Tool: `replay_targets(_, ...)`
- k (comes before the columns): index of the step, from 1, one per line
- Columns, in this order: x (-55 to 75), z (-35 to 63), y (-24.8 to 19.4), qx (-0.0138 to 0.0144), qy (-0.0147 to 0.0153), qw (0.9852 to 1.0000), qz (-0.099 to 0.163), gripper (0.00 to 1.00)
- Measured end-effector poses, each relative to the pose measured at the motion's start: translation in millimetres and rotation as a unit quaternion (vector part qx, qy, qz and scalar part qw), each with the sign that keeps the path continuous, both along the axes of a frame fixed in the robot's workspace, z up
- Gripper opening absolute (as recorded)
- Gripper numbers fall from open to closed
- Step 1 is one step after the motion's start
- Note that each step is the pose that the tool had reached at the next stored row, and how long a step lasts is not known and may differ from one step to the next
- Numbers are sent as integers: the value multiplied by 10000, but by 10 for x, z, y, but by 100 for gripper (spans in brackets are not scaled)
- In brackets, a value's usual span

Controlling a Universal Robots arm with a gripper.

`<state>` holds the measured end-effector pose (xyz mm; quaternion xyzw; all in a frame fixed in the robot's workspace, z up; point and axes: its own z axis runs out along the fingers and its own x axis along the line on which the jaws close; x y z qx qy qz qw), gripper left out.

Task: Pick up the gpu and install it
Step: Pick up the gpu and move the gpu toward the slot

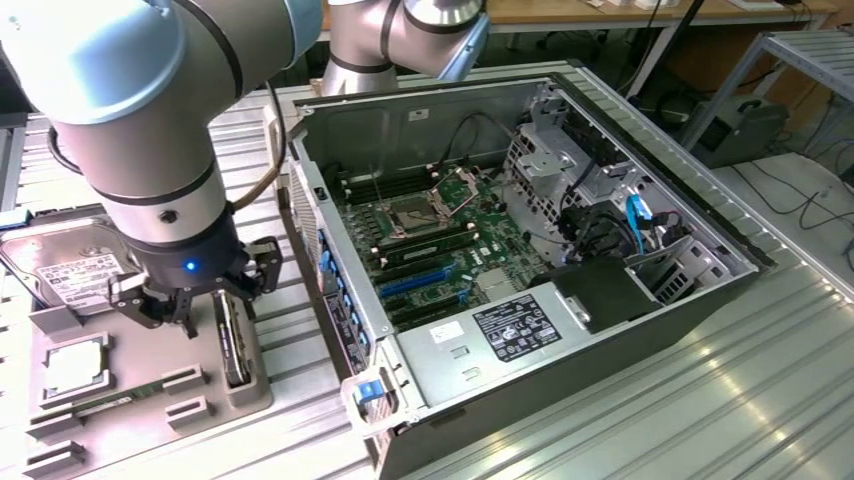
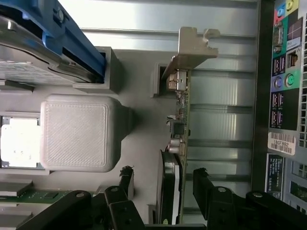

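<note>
Gripper (image 1: 200,305) hangs over the gpu (image 1: 235,350). The card stands on edge in a slot of the grey tray (image 1: 247,395) at the exterior view's left, just beside the open case (image 1: 534,410). Fingers (image 2: 204,184) are spread wide, one on either side of the card, and hold nothing; no contact is evident.

Judgement: centre the jaws across the fan (image 2: 169,191), clear of the bracket (image 2: 192,48). Descend straight and close squarely, so the card lifts without tilting in its slot.
</note>
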<state>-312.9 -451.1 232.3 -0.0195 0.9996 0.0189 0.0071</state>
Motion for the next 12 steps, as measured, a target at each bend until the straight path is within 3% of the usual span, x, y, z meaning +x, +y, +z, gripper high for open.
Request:
replay_targets(8,0,-19,0,-1,-2,10000,0,62)
replay_targets(12,0,-19,0,-1,-2,10000,0,54)
